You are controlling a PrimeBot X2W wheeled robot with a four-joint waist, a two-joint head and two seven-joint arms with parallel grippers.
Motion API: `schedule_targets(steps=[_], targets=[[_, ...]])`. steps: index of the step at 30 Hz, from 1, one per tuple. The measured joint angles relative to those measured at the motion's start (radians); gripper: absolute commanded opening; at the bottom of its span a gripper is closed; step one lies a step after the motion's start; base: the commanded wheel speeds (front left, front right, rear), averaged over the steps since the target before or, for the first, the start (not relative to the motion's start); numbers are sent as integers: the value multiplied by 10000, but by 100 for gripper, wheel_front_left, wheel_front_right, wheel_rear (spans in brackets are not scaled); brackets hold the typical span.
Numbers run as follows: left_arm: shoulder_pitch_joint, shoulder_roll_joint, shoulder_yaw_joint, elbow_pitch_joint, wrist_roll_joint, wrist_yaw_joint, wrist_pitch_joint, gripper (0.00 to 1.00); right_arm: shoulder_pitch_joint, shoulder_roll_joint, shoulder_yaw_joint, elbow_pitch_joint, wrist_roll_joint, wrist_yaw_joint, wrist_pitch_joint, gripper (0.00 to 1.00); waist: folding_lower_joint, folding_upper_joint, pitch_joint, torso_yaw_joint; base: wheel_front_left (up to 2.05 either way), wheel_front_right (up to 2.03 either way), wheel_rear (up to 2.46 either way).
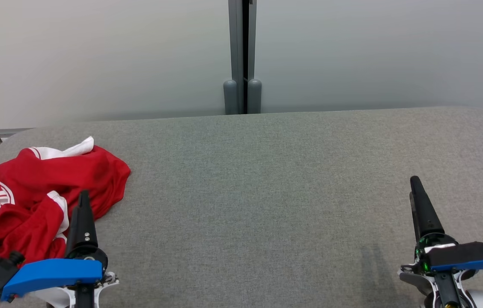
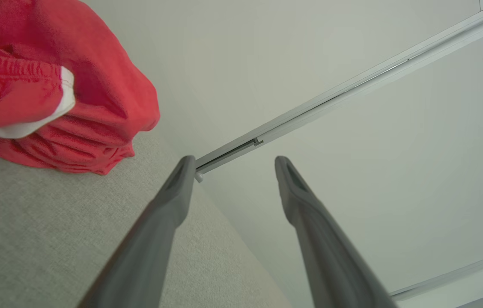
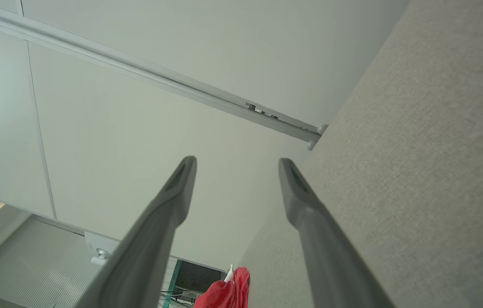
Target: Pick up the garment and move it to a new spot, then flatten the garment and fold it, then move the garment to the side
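The garment [image 1: 49,192] is a red piece with white trim, lying crumpled at the left end of the grey fabric surface [image 1: 267,192]. In the left wrist view the garment [image 2: 53,85] bulges at the upper left, with a white-edged cuff showing. My left gripper [image 1: 83,201] hovers at the garment's right edge, and its jaws stand open with nothing between them [image 2: 233,164]. My right gripper [image 1: 415,182] sits far to the right over bare fabric, also open and empty [image 3: 237,164]. A small red part of the garment [image 3: 224,295] shows far off in the right wrist view.
A pale wall stands behind the surface, split by a grey vertical post [image 1: 242,55] with two rounded feet. The surface's left corner is rounded, near the garment. Bare grey fabric stretches from the garment to the right end.
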Motion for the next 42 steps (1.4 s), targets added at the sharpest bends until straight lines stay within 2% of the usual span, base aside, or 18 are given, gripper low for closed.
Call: schedule_targets(steps=[13, 26, 32, 42], targets=[[34, 8, -253, -144, 2918, 69, -426, 100, -125, -301, 617, 15, -2370, 0, -414, 100, 0, 0, -33, -6, 0, 0, 0], [138, 159, -748, -65, 5965, 619, -807, 100, -192, -374, 663, 347, -5331, 0, -780, 100, 0, 0, -84, -7, 0, 0, 0], [163, 213, -1003, 113, 6776, 932, -951, 100, -248, -324, 663, 487, -6566, 0, -957, 100, 0, 0, -114, -14, 0, 0, 0], [164, 339, -1283, 178, 7662, 1126, -1210, 100, -296, -182, 554, 725, -8117, 2, -1202, 100, 0, 0, -157, -21, 0, 0, 0]])
